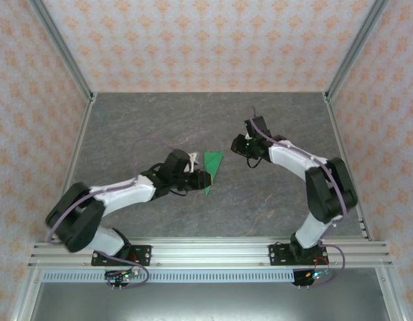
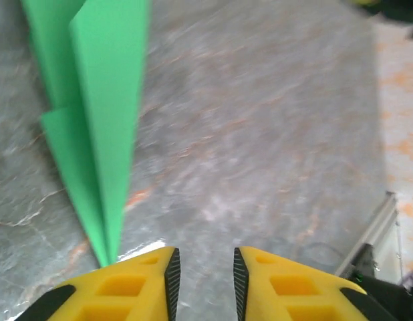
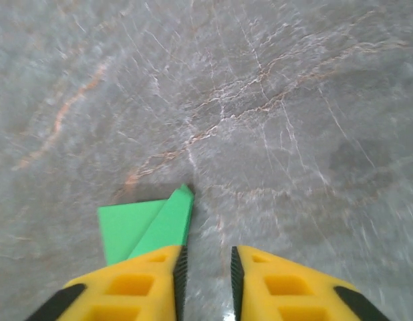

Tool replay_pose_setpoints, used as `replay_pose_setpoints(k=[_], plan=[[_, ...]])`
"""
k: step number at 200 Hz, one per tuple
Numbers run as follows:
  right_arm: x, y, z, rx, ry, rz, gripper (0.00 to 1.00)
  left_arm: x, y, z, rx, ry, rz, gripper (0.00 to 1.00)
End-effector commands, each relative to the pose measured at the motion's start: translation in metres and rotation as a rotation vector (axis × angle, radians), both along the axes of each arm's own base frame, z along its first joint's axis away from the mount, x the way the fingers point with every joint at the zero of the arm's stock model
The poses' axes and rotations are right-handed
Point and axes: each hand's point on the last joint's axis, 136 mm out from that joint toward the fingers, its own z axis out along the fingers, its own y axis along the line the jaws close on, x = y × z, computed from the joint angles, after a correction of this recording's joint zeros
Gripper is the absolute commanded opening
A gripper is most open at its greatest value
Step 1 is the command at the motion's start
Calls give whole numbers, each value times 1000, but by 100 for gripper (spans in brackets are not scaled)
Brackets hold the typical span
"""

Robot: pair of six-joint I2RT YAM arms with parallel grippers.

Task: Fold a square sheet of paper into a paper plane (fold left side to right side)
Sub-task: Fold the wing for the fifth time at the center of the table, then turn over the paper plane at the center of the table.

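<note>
— Where is the paper plane?
— The paper plane [image 1: 212, 170] lies on the worktop [image 1: 160, 127] at mid-frame in the top view, with its narrow point toward the bottom. My left pincer [image 2: 206, 267] is just beside that point, fingers slightly apart, gripping nothing.
— And the right one?
— My right pincer [image 3: 208, 264] is slightly spread too and empty. The paper is at the lower left of its view.

The paper plane [image 1: 213, 164] lies flat on the grey table [image 1: 140, 127] directly ahead of the left gripper [image 1: 200, 177], its long edge at the fingertips; the right gripper [image 1: 238, 146] points toward it from the opposite side, near but apart
</note>
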Motion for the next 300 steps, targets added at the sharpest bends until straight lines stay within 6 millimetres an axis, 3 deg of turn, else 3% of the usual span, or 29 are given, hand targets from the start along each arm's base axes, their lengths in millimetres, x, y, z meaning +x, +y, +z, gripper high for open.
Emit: replay_pose_setpoints(k=[1,38,58,94,137,186,213,246,300], plan=[[-31,1,0,-85,27,-24,37,-7,29,22,83,-138,36,36],[-62,43,-5,-214,38,37,53,-11,101,50,244,-283,275,47],[-68,62,-15,-318,42,63,58,-16,126,60,261,-330,369,51],[-65,88,-31,-451,50,98,60,-23,138,62,225,-358,418,55],[-61,81,-50,-566,75,73,60,-27,141,59,221,-357,421,56],[-64,73,-48,-599,80,69,41,-28,143,59,229,-364,422,57],[-67,65,-37,-600,61,61,30,-28,142,59,221,-363,425,57],[-73,62,-19,-534,10,65,0,-27,142,61,216,-364,427,57],[-91,110,45,-113,-144,292,0,-26,143,64,213,-363,440,58]])
